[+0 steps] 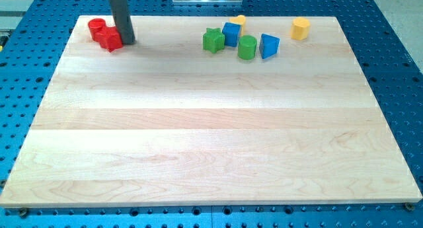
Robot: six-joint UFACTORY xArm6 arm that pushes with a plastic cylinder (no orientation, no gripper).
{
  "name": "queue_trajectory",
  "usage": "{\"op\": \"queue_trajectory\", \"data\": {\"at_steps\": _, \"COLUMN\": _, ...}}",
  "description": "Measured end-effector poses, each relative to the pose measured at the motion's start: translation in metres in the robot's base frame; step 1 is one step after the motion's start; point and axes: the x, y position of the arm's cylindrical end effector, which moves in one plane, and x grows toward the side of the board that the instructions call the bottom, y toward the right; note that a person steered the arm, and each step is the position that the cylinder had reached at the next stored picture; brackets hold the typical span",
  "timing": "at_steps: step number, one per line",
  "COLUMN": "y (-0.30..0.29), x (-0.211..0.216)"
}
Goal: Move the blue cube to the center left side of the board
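Note:
The blue cube [231, 33] sits near the view's top, right of centre, between a green star [213, 40] on its left and a green cylinder [247, 47] at its lower right. My tip [127, 41] is far to the view's left of the cube, at the top left of the wooden board [211, 135]. It touches the right side of a red block [110, 39].
A red cylinder [96, 28] stands just left of the red block. A blue triangular block [268, 46] lies right of the green cylinder. A yellow block [238, 20] peeks out behind the blue cube. A yellow hexagonal block [301, 28] stands at the top right.

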Motion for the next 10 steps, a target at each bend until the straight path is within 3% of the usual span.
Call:
{"op": "queue_trajectory", "data": {"at_steps": 3, "y": 0.156, "x": -0.038}}
{"op": "queue_trajectory", "data": {"at_steps": 4, "y": 0.208, "x": -0.027}}
{"op": "queue_trajectory", "data": {"at_steps": 6, "y": 0.284, "x": 0.013}}
{"op": "queue_trajectory", "data": {"at_steps": 8, "y": 0.292, "x": 0.085}}
{"op": "queue_trajectory", "data": {"at_steps": 9, "y": 0.324, "x": 0.124}}
{"op": "queue_trajectory", "data": {"at_steps": 10, "y": 0.292, "x": 0.134}}
